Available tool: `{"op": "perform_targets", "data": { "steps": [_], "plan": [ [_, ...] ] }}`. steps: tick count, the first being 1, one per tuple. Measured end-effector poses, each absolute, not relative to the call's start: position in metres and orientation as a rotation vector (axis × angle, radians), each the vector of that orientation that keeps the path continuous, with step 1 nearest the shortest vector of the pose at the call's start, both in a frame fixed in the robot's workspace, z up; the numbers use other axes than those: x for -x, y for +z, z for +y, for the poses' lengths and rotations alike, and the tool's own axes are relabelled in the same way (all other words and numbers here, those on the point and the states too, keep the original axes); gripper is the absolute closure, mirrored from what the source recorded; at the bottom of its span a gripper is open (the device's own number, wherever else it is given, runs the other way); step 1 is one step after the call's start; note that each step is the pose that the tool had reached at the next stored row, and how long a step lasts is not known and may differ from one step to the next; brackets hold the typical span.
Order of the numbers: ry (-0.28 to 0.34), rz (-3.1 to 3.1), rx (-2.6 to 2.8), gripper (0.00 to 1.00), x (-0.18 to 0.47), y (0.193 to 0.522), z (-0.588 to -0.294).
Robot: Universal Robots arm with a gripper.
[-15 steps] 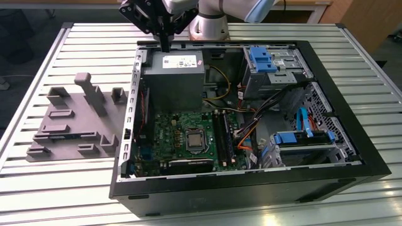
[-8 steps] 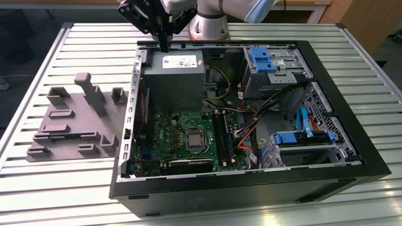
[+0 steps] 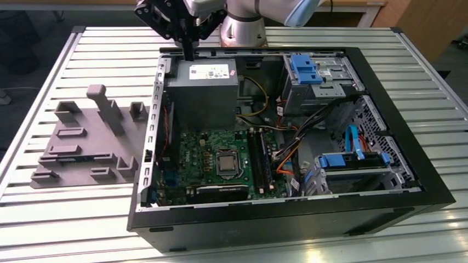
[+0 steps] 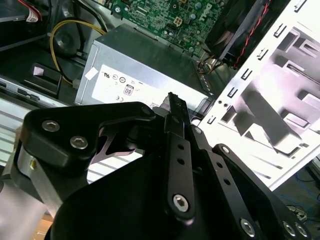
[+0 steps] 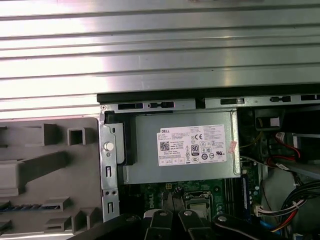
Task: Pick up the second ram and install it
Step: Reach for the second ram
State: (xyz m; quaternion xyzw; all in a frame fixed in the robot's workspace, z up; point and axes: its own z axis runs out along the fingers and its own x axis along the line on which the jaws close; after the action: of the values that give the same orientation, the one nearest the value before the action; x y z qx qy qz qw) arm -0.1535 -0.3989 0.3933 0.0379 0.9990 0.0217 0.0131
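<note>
The black two-finger gripper (image 3: 189, 53) hangs pinched shut, empty, by the grey metal power supply box (image 3: 201, 87). The thin blue-green second ram (image 3: 76, 159) (light, stiff, fragile, I judge) suits gripping by its long edges.

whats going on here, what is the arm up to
A robot arm's gripper hangs over the far edge of the open computer case, just above the grey power supply. What looks like the second ram, a dark blue-green stick, lies in the grey fixture tray beside the case, at the exterior view's left, apart from the gripper.
</note>
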Motion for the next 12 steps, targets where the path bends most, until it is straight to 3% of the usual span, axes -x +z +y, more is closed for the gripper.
{"op": "perform_targets", "data": {
  "steps": [12],
  "plan": [
    [0.068,3.113,-0.118,0.89,0.1578,0.3932,-0.3989]
  ]
}}
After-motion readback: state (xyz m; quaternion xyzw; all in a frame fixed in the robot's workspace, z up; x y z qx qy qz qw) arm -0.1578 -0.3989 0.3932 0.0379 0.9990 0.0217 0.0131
